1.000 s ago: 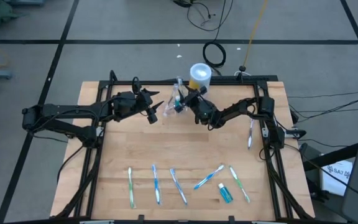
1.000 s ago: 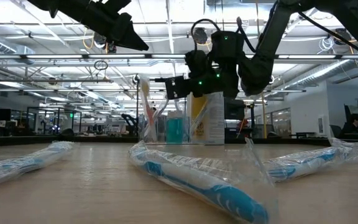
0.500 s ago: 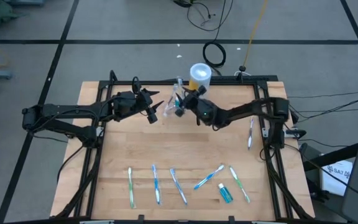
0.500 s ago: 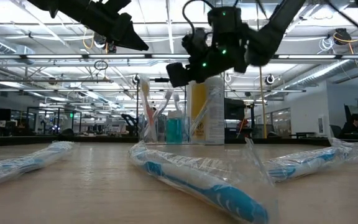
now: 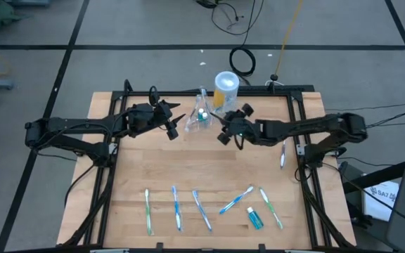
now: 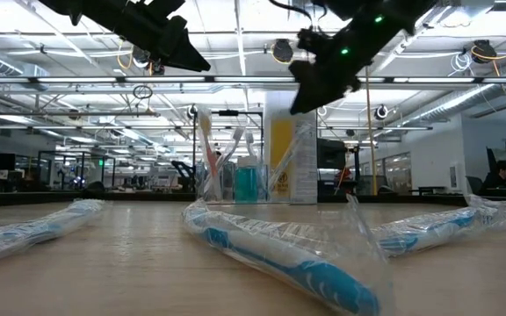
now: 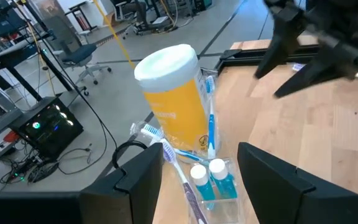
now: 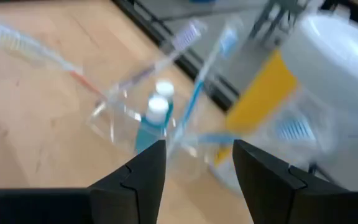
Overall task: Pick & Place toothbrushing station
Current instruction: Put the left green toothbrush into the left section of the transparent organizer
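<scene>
- Toothbrushing station (image 5: 200, 118): your clear cup stood at the table's far edge, just beside the yellow container (image 5: 226, 87), holding toothbrushes (image 7: 211, 118) and two small blue bottles (image 7: 220, 180).
- Right gripper (image 5: 232, 131): hung near the cup's right side, fingers apart, holding nothing.
- Left gripper (image 5: 175, 122): hovered to the cup's left, fingers wide, empty.
- Wrapped toothbrushes (image 5: 176, 208): lay along the near edge.

Clear cup (image 5: 198, 118), yellow container (image 5: 225, 90) with seemingly white lid, pale wood table (image 5: 209, 165)
</scene>
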Robot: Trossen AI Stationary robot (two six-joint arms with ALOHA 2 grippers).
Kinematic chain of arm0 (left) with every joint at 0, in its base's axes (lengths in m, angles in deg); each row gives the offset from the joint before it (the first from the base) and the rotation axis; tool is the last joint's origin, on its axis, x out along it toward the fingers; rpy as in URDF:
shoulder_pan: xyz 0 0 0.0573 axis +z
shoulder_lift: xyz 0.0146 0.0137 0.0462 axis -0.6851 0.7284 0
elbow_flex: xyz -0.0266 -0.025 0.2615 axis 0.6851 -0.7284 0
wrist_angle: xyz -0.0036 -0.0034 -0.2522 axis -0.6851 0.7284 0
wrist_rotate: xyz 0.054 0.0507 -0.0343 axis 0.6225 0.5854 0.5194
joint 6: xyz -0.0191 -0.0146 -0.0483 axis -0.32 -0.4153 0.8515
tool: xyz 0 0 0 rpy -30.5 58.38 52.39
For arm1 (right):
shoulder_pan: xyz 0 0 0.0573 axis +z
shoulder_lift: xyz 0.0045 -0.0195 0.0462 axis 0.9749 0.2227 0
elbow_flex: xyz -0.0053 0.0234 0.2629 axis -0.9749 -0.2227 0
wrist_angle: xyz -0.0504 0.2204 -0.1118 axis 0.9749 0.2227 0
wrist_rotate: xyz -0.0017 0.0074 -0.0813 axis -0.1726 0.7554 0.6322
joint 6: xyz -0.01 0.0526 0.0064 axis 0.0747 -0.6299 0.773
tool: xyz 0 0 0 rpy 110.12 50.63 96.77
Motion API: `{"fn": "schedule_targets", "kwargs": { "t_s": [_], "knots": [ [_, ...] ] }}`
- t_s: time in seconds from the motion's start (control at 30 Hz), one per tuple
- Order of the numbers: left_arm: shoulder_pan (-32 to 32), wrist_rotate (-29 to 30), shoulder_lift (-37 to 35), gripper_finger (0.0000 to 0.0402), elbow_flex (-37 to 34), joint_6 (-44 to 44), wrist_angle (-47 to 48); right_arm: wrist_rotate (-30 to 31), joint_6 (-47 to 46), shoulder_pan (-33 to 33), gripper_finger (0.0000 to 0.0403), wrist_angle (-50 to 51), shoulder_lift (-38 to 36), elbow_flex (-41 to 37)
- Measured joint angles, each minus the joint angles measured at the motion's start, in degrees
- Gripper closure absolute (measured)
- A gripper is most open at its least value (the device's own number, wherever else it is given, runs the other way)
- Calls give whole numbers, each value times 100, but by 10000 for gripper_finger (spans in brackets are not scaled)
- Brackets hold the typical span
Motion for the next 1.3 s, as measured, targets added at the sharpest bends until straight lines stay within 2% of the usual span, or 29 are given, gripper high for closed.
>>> {"fn": "schedule_targets", "kwargs": {
  "t_s": [0.2,0.33,0.5,0.6,0.8,0.9,1.17,1.3],
  "knots": [
    [0,-4,0,188,0,85,0,-1,-1478,76,227,1924,-671,-176],
    [0,-9,0,188,0,103,1,-22,-2522,37,227,2500,-1044,-578],
    [0,-15,0,188,0,105,0,-521,-3081,-104,229,2564,-1437,-1255],
    [0,-15,0,188,0,105,1,-597,-3331,-261,231,2590,-1631,-1596],
    [0,-15,0,188,0,81,-18,-665,-4017,-751,232,3471,-1883,-1844],
    [0,-15,-1,188,0,75,-75,-942,-4405,-1022,232,3540,-1909,-2026],
    [0,-14,-2,188,2,114,-22,-1573,-4550,-1306,232,3293,-1906,-2586],
    [-63,-189,-4,188,7,667,649,-1640,-4520,-1306,232,3257,-1906,-2639]
  ]
}}
